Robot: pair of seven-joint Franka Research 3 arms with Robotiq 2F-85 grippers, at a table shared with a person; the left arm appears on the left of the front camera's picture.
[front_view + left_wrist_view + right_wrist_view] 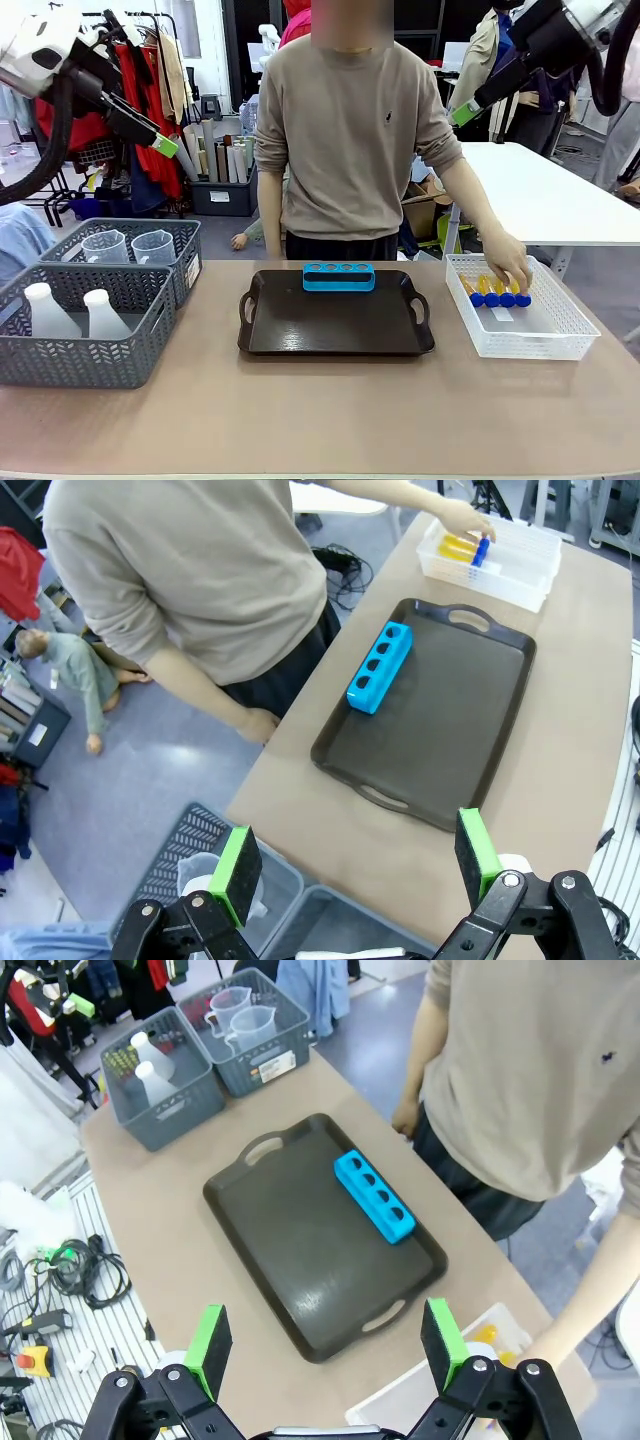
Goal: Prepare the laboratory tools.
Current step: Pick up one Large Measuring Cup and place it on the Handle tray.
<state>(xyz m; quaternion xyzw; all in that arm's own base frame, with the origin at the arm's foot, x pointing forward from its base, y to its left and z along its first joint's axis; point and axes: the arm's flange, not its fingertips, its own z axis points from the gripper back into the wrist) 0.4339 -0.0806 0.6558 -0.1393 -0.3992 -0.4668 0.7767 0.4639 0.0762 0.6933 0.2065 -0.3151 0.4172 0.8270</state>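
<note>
Several amber tubes with blue caps [497,293] lie in the white basket [560,340] at the right, and the person's hand [507,262] rests on them. Two clear handled beakers [153,247] stand in the rear grey basket [185,262] at the left. Two white flasks [47,310] sit in the nearer grey basket [80,365]. My left gripper [160,140] hangs high over the left side, open and empty [355,865]. My right gripper [462,113] is raised at the upper right, also open and empty [325,1342].
A black handled tray [335,330] lies mid-table with a blue four-hole rack [339,276] at its far edge, holes empty. The person stands right behind the tray. Bare tabletop [320,410] runs along the near edge.
</note>
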